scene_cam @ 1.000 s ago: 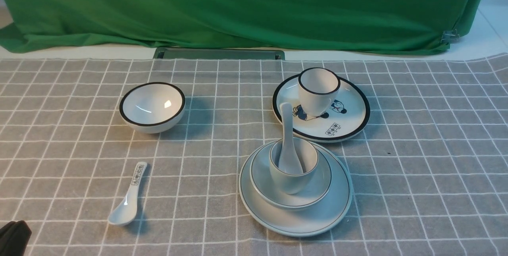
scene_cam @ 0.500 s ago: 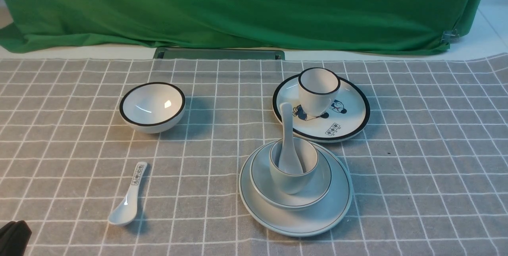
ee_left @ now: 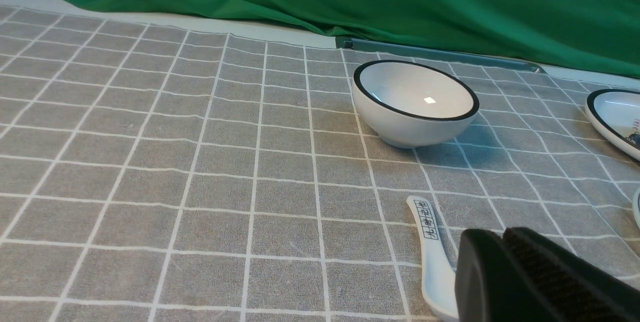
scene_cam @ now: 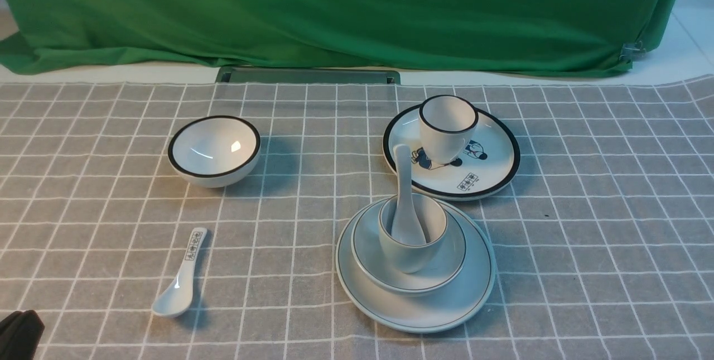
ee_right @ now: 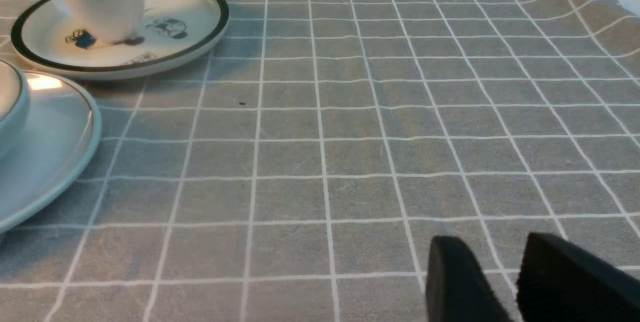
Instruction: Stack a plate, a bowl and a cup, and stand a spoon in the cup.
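Observation:
The pale plate (scene_cam: 471,296) lies on the checked cloth, front centre. On it sits the pale bowl (scene_cam: 449,257), and the plain cup (scene_cam: 410,257) stands in the bowl. The white spoon (scene_cam: 403,181) leans in the cup, handle up and toward the back. My left gripper (ee_left: 502,236) is shut and empty, raised over the cloth beside the printed spoon (ee_left: 431,249), far left of the stack. My right gripper (ee_right: 492,243) is open with only cloth between its fingers, to the right of the plate (ee_right: 55,147). Neither gripper touches the stack.
A black-rimmed bowl (scene_cam: 214,150) stands at the back left. Behind the stack, a black-rimmed cup (scene_cam: 448,125) stands on a cartoon plate (scene_cam: 491,170). The printed spoon (scene_cam: 181,276) lies front left. A green curtain (scene_cam: 357,8) closes the back.

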You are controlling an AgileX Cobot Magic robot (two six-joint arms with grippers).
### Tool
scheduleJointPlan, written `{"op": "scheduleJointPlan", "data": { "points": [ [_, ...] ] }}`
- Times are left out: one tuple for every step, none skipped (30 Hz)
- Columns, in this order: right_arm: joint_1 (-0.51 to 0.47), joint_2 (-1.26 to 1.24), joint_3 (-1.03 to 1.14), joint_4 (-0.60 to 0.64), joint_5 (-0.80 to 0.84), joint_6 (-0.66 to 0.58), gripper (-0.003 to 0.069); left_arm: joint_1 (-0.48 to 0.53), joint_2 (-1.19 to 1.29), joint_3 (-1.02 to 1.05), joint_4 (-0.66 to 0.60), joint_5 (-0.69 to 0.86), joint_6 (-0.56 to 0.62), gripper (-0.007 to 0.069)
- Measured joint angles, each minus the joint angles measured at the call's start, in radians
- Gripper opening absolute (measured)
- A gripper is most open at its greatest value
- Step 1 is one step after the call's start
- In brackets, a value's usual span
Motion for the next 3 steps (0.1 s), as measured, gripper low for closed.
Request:
{"op": "scheduleJointPlan", "data": {
  "points": [
    [0.000,0.000,0.000,0.000,0.000,0.000,0.0239,0.000,0.000,0.000,0.000,0.000,0.000,0.0017],
    [0.000,0.000,0.000,0.000,0.000,0.000,0.0239,0.000,0.000,0.000,0.000,0.000,0.000,0.0017],
    [0.000,0.000,0.000,0.000,0.000,0.000,0.0239,0.000,0.000,0.000,0.000,0.000,0.000,0.0017]
  ]
}}
